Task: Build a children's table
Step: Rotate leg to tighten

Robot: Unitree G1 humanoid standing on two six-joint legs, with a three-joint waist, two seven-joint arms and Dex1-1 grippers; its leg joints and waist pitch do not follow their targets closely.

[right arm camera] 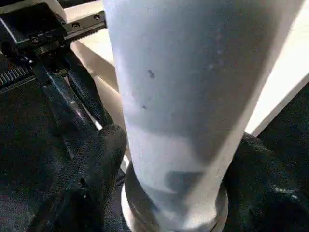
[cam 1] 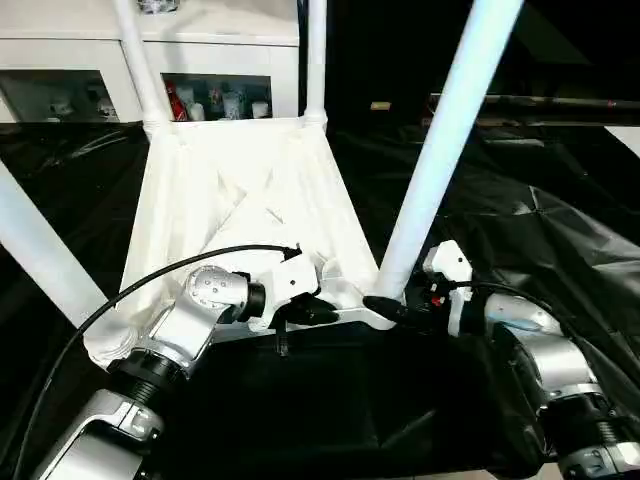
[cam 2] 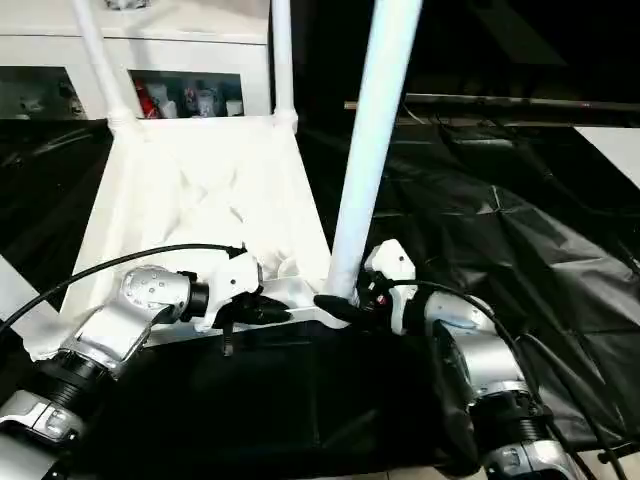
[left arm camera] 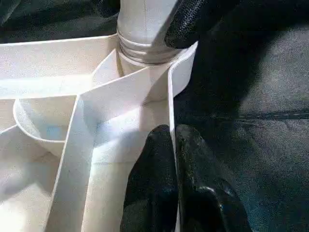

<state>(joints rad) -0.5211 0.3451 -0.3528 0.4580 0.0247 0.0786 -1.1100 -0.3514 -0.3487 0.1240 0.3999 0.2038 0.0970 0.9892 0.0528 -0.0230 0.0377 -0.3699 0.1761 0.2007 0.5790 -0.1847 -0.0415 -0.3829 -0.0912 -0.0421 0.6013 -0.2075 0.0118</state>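
Nearest the camera, both silver forearms reach in over the bench [cam 1: 560,230], which is draped in black sheeting. The children's table [cam 1: 240,200] lies upside down on it, ribbed underside up, with four legs standing up from the corner sockets.

The left gripper [left arm camera: 171,159] sits at the near edge of the top, its two black fingers pressed together over the thin rim wall, one finger on each side, so it pinches that wall. The right gripper [right arm camera: 169,174] stands at the near right corner, its fingers [right arm camera: 104,159] spread on either side of the base of the near right leg [cam 1: 440,150], close against the tube just above the socket collar; whether they press on it cannot be told.

To the right of the top, black sheeting runs wide and bare. The near left leg [cam 1: 40,250] leans outward past the left edge.

Beyond the far edge stands a white cabinet [cam 1: 230,50] with glass doors; small items [cam 1: 215,100], too small to name, sit inside.
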